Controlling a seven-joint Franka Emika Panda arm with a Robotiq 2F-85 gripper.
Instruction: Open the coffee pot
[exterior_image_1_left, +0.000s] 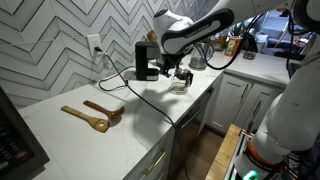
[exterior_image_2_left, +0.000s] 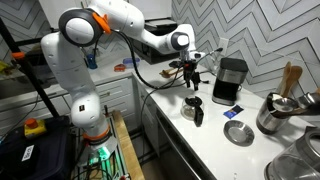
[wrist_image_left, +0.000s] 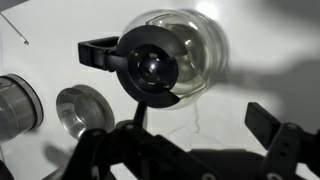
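Pincer (wrist_image_left: 188, 140) spread above round clear-glass coffee pot (wrist_image_left: 195, 50), black lid (wrist_image_left: 150, 66)

The arm (exterior_image_2_left: 112, 18) is glossy white, built of thick, rounded, tube-like links with dark bands at the joints and an orange ring (exterior_image_2_left: 96, 22) around one of them. The gripper (exterior_image_2_left: 190, 84) at its end is black all over, and in the wrist view its jaws appear as dark, blocky, angular bars with hard edges. In an exterior view the nearest link (exterior_image_1_left: 290, 115) is a broad, smooth white shell.
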